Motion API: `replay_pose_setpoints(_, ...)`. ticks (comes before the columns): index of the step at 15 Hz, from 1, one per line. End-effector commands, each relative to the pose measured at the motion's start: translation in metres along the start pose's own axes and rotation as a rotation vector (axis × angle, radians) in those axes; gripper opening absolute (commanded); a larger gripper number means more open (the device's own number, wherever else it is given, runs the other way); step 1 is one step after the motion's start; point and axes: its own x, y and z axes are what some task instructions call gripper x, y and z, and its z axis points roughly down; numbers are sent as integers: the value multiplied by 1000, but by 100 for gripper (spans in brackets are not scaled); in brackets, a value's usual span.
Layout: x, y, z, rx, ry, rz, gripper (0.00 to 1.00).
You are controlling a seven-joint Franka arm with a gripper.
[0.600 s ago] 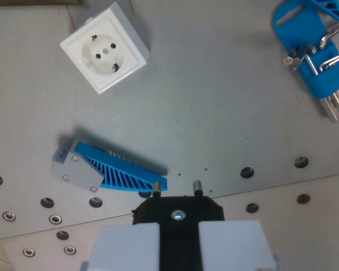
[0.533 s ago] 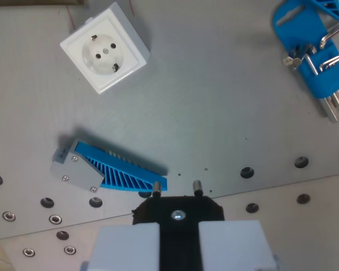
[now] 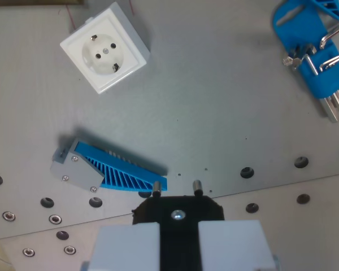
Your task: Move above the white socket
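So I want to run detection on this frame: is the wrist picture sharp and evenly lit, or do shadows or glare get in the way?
Wrist view: lighting is even and no glare washes anything out; the white socket is sharp, its holes legible, with a soft shadow on its right side; the blue ribbed part casts a soft shadow above it; the pale gripper body at the bottom edge looks slightly soft.
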Motion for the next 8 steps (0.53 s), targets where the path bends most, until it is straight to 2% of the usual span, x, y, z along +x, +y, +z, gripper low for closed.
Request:
replay_pose_setpoints(1,0,-1,2,2,4,-23,0)
replay_pose_setpoints(8,2,-4,13,10,22,-77,0)
